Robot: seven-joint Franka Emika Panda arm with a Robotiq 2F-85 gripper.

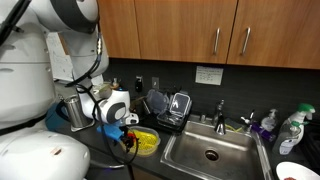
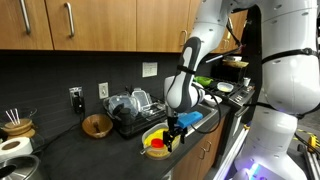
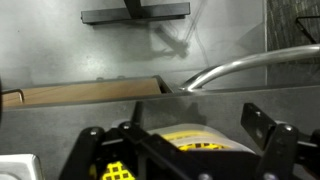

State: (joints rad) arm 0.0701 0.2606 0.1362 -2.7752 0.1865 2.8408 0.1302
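Observation:
A yellow perforated bowl (image 1: 147, 143) sits on the dark counter just left of the sink; it also shows in the exterior view from the other side (image 2: 156, 146), with something red inside it. My gripper (image 1: 127, 135) (image 2: 172, 133) hangs low over the bowl's edge. In the wrist view the gripper (image 3: 195, 150) has its two black fingers spread wide, and the yellow bowl's rim (image 3: 195, 138) lies between them. The fingers look open and I see nothing held. I cannot tell whether a finger touches the rim.
A steel sink (image 1: 212, 152) with a faucet (image 1: 220, 112) lies beside the bowl. A dish rack (image 1: 170, 106) (image 2: 130, 110) stands at the back wall. A wooden bowl (image 2: 97, 125), soap and spray bottles (image 1: 290, 128), and wall cabinets above.

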